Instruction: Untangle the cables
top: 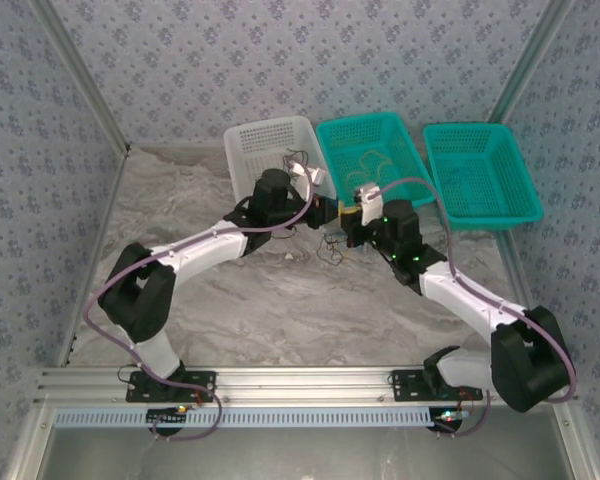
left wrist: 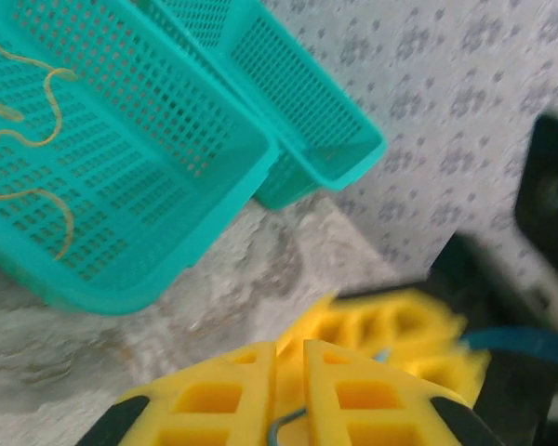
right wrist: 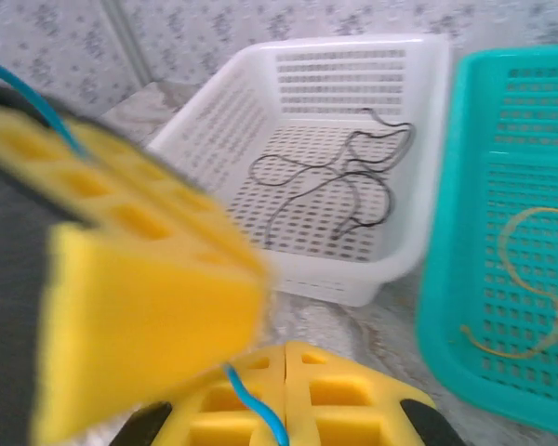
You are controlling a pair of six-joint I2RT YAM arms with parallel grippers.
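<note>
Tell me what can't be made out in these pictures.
Top external: the loose cables on the table are too small to tell colours or knots.
Left wrist: the blue cable in the left gripper is cut off by the bottom edge.
Right wrist: a blurred yellow finger hides the table.

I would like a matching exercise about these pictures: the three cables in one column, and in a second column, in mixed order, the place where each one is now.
Cables
1. black cable
2. yellow cable
3. blue cable

Places
A. pinched in the right gripper
B. lying inside the white basket
C. lying inside the teal basket next to the white one

Pairs: 1-B, 2-C, 3-A.
</note>
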